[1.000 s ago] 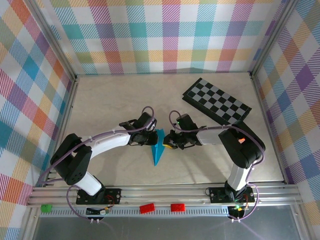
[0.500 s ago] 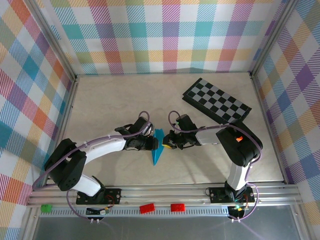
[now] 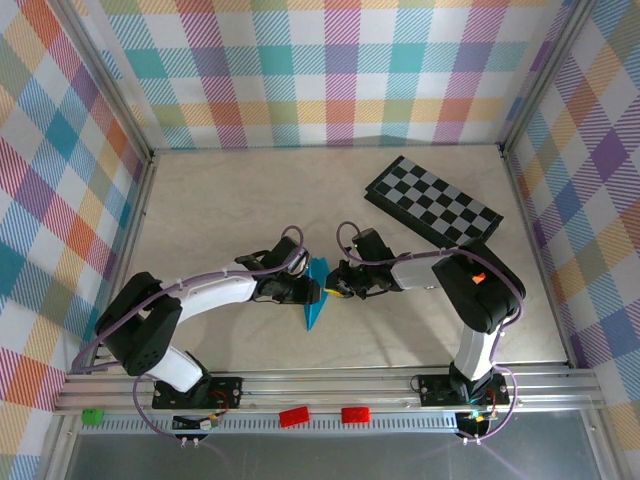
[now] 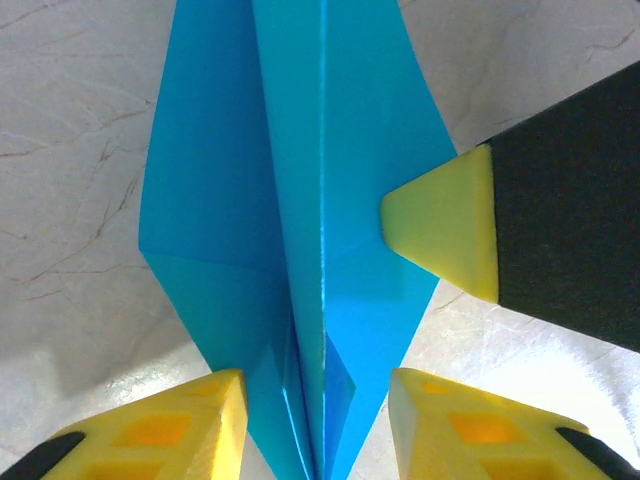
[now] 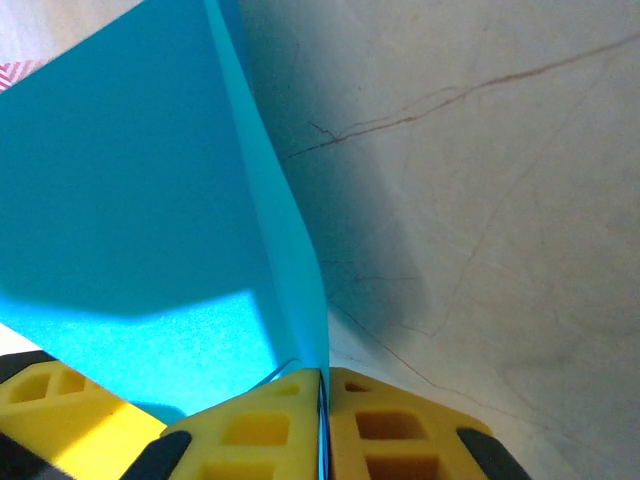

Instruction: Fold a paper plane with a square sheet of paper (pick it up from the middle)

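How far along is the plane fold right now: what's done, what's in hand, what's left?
Done: the paper plane is a narrow pointed dart with a centre crease. In hand: the right gripper has its jaws shut on its edge; the left gripper has open jaws astride the narrow end. Left: probably only final pressing and letting go.

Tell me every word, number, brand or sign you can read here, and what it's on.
None: no text can be read anywhere.
The paper plane, the checkered board and the plaid walls are bare of writing.
The small red blocks on the front rail are too small to show any label.
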Robot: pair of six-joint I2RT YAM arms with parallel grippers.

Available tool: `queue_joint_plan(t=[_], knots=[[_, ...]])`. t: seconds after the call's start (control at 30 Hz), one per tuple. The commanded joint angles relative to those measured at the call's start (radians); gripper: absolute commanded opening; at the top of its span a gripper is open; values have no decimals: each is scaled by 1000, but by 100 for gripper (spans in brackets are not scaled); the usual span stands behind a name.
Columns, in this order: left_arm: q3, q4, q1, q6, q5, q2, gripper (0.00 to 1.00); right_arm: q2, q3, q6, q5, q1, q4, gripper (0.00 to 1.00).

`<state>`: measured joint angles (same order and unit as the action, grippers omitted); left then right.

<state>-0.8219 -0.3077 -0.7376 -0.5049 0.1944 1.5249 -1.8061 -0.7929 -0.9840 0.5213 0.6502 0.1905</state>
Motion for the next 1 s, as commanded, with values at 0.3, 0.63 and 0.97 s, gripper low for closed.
queue_joint_plan(t=[0.3,0.63,0.97], knots=[[-31,20,-11,8,56,48,32,8,6,7,2,0,-16,10],[-56,5,-17,17,36,103,27,11,6,9,2,0,-20,10],[-74,-34,-32,34,2,143,20,13,6,5,3,0,-19,11]])
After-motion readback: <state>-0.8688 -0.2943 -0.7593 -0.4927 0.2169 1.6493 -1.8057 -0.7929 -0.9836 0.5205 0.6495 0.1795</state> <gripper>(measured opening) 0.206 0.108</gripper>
